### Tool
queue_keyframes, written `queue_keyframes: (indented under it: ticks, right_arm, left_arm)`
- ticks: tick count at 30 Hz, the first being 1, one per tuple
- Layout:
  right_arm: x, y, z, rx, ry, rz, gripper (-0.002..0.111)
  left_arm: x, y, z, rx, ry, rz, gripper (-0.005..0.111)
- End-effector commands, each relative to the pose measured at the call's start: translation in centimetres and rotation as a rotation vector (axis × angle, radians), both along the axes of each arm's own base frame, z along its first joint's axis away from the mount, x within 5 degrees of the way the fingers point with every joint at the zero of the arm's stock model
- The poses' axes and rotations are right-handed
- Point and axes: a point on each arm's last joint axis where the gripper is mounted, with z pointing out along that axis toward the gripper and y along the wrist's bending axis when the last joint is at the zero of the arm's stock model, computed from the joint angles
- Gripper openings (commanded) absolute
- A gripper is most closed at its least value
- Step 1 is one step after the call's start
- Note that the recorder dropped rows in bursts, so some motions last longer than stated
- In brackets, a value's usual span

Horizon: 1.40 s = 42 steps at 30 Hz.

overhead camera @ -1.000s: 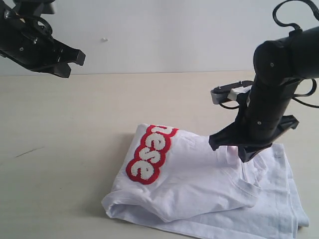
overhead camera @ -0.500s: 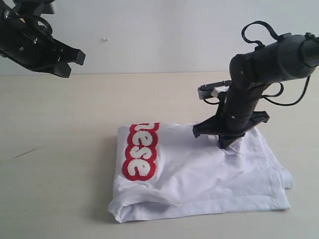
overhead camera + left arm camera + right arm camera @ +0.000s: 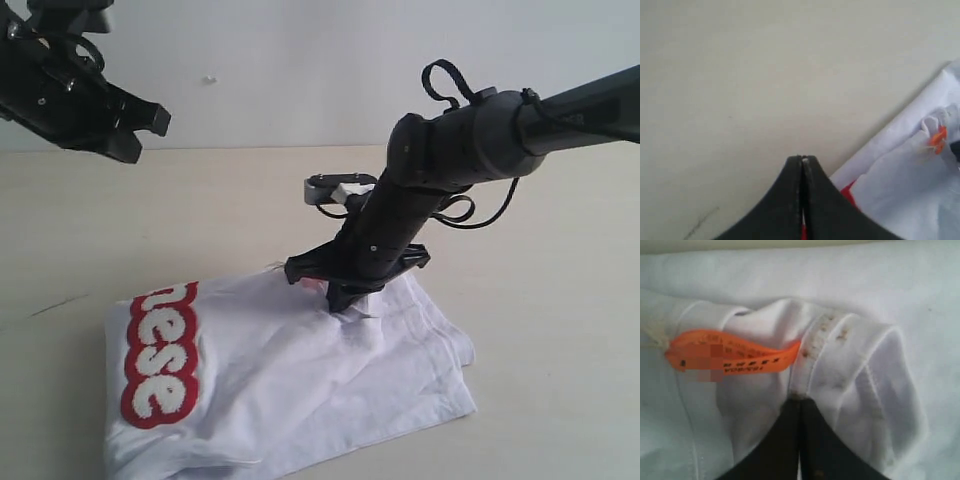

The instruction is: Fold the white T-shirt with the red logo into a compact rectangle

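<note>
My right pincer [image 3: 340, 302] is clamped on the white T-shirt [image 3: 300, 390] collar, mid-frame. The shirt lies lower left on the tabletop [image 3: 560, 330], long axis left-right, red logo [image 3: 158, 358] at the left end. Left pincer [image 3: 155, 118] is pressed together at upper left, farther off.

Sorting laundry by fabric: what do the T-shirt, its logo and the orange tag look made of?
T-shirt: soft matte white knit, likely cotton; it creases limply. Logo: fuzzy white letters on red, probably chenille. Tag: thin, smooth printed ribbon, possibly synthetic.
</note>
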Motion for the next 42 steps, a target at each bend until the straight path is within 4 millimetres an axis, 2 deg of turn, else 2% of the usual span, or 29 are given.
queue_keyframes:
  ticks: [1,5,9,11,12,15,17,19,22,25,29,32,33,34,35,37,42]
  right_arm:
    - [-0.4,0.2,0.7,-0.006,-0.002,0.031,0.0]
    - [0.4,-0.5,2.2,-0.006,-0.073,0.019,0.0]
    - [1.0,-1.8,4.0,-0.026,-0.124,0.001,0.0]
    - [1.2,-2.8,5.0,-0.033,-0.147,-0.013,0.0]
    - [1.2,-4.0,5.8,-0.045,-0.148,-0.038,0.0]
    - [0.8,-6.2,6.3,-0.068,-0.127,-0.065,0.0]
    - [0.6,-7.0,6.4,-0.081,-0.127,-0.073,0.0]
    - [0.4,-7.6,6.4,-0.09,-0.123,-0.081,0.0]
    - [0.4,-7.6,6.4,-0.088,-0.12,-0.082,0.0]
    - [0.4,-7.6,6.4,-0.093,-0.127,-0.078,0.0]
    - [0.6,-7.6,6.4,-0.084,-0.145,-0.09,0.001]
    - [0.5,-7.4,6.2,-0.067,-0.123,-0.099,0.012]
    - [0.4,-7.4,6.2,-0.06,-0.109,-0.102,0.018]
    - [0.2,-7.3,6.2,-0.048,-0.087,-0.106,0.03]
    - [0.0,-7.2,6.2,-0.04,-0.063,-0.107,0.044]
    - [-0.2,-7.0,5.9,-0.016,-0.022,-0.117,0.06]
    - [0.2,-6.0,2.9,0.084,0.034,-0.143,0.062]
  left_arm:
    - [-2.2,-0.2,-0.7,-0.019,0.232,-0.044,0.0]
    - [-5.5,-1.2,-3.0,0.007,0.41,-0.123,0.0]
    - [-8.1,-1.7,-7.9,0.045,0.458,-0.129,0.0]
    - [-8.6,-2.0,-9.9,0.041,0.449,-0.115,0.0]
    - [-8.7,-2.5,-11.2,0.025,0.467,-0.098,0.0]
    - [-8.4,-2.9,-14.0,0.054,0.527,-0.093,0.0]
    - [-7.8,-2.8,-15.3,0.068,0.515,-0.051,0.0]
    - [-6.2,-2.3,-16.5,0.03,0.441,0.058,0.0]
    - [-4.7,-2.0,-17.2,0.001,0.344,0.109,0.0]
    - [-2.5,-1.8,-17.0,-0.02,0.304,0.141,0.0]
    - [-1.4,-1.7,-16.5,0.0,0.277,0.118,0.0]
    - [-1.4,-1.8,-16.2,-0.016,0.271,0.13,0.0]
    - [-1.4,-1.9,-15.9,-0.019,0.266,0.127,0.0]
    - [-1.4,-1.9,-15.2,-0.026,0.25,0.126,0.0]
    - [-1.5,-1.9,-13.6,-0.043,0.211,0.123,0.0]
    - [-1.7,-1.4,-9.2,-0.091,0.1,0.126,0.0]
    - [-3.1,1.0,-3.0,-0.13,-0.021,0.145,0.0]
